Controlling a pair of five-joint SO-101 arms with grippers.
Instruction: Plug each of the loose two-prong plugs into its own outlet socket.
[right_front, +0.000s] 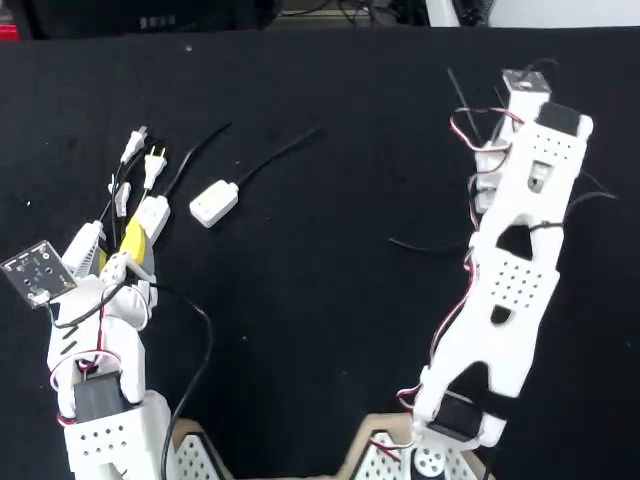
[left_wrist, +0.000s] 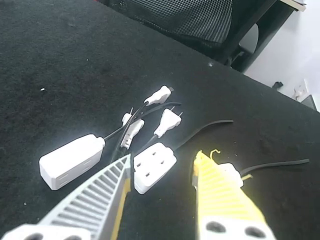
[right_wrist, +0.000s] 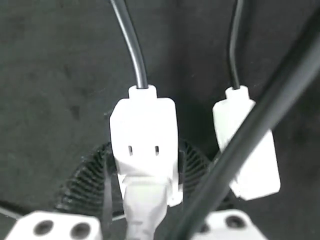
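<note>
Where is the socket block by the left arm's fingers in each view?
High view: socket block at table's left, beside the yellow finger.
Left wrist view: socket block past the gap between grey finger and yellow finger.
Right wrist view: another socket, not this one.
Shared landmark: the yellow finger.

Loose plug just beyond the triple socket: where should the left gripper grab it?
Pinch the plug by its white body, across the sides, from above, behind the prongs. It lies flat, prongs pointing away from the left gripper, so they stay free.
</note>
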